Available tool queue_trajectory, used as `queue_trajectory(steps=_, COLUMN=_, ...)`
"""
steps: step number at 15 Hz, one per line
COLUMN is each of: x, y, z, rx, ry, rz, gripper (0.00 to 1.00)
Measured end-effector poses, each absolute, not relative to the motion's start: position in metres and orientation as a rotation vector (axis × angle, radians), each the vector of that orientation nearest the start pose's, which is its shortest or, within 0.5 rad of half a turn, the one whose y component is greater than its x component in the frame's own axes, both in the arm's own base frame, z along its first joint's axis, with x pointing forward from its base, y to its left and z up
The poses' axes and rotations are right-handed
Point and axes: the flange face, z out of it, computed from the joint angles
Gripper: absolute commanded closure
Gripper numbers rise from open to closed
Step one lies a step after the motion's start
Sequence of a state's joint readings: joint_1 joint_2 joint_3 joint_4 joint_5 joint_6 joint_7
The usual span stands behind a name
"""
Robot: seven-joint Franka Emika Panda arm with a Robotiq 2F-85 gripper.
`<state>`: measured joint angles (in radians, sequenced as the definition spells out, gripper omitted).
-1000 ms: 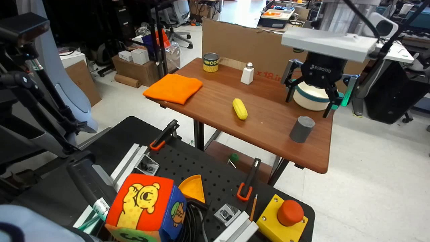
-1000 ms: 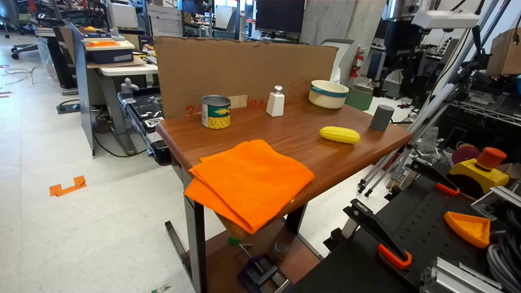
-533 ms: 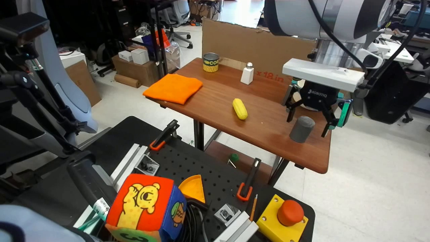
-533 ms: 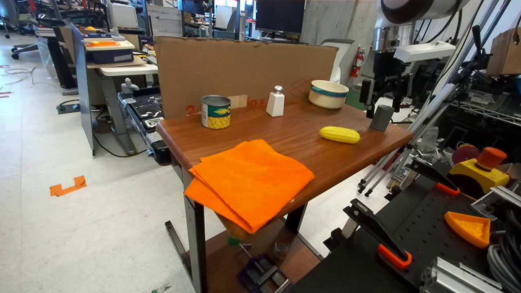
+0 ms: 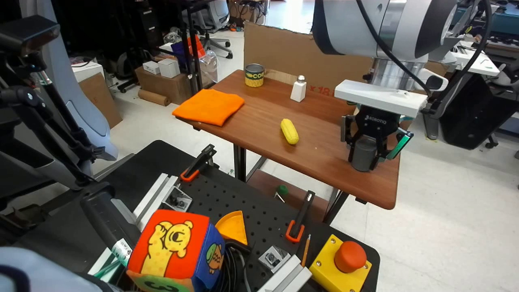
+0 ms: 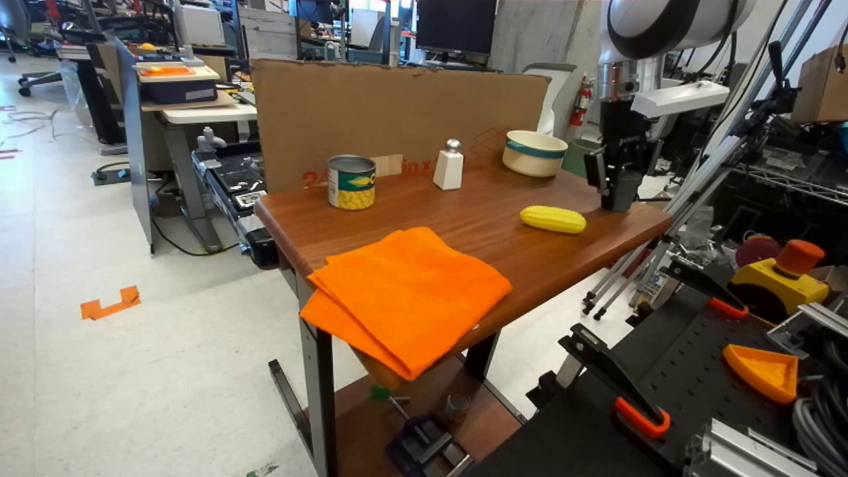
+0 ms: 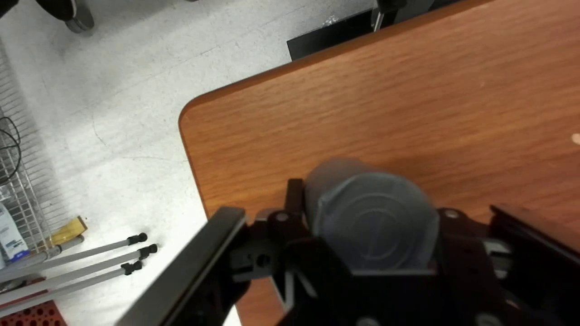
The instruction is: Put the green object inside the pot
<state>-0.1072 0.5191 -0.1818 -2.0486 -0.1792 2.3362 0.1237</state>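
a brown bench [image 5: 320,121] takes up the middle, with a cardboard sheet [image 6: 397,112] standing behind it. over one end of the bench the franka arm [image 5: 348,26] has come lower in the past second. an orange cloth [image 6: 411,291] lies folded at the opposite end, unmoved.

the real change is at the robotiq hand [image 5: 362,162]: half a second ago it was spread wide, and now it is drawn in on either side of a dark grey cylinder [image 7: 376,222], which i take for the thing to be moved. in the wrist view both sides look touched, so i judge it held, though how firmly i cannot tell.

the cream pot [image 6: 535,163], banded in teal, sits where it did, near the cardboard at the hand's end of the bench. a corn can [image 6: 352,185] stands upright beyond the cloth, also unmoved.

the cylinder is upright with its base on the bench, not yet lifted. so the grasp looks just made, and what remains is to raise it above the pot's rim, carry it across and let go; its smooth-looking side could slip in a weak pinch.

the white salt shaker [image 6: 448,171] is between can and pot, and the yellow corn cob [image 6: 553,219] lies apart from the hand; neither seems in the way of that carry.
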Motion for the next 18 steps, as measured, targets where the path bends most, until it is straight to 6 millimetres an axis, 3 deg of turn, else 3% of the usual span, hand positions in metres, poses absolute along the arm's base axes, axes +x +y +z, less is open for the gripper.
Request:
queue_trajectory(steps=3, x=0.550, y=-0.164, z=0.178, rx=-3.281, ry=0.429, rz=0.372, gripper=0.76)
queue_trajectory(steps=5, x=0.560, y=-0.163, z=0.198, rx=-3.278, ry=0.441, rz=0.304, gripper=0.77)
queue_trajectory(steps=10, x=0.595, y=-0.149, z=0.282, rx=-3.202, ry=0.517, rz=0.079, gripper=0.77)
queue_trajectory(steps=13, x=0.618, y=-0.143, z=0.322, rx=-3.162, ry=0.543, rz=0.000, gripper=0.77)
queue_trajectory(steps=15, x=0.634, y=-0.145, z=0.338, rx=-3.150, ry=0.574, rz=-0.049, gripper=0.77)
queue_trajectory(steps=18, x=0.662, y=-0.152, z=0.337, rx=-3.144, ry=0.651, rz=-0.096, gripper=0.77)
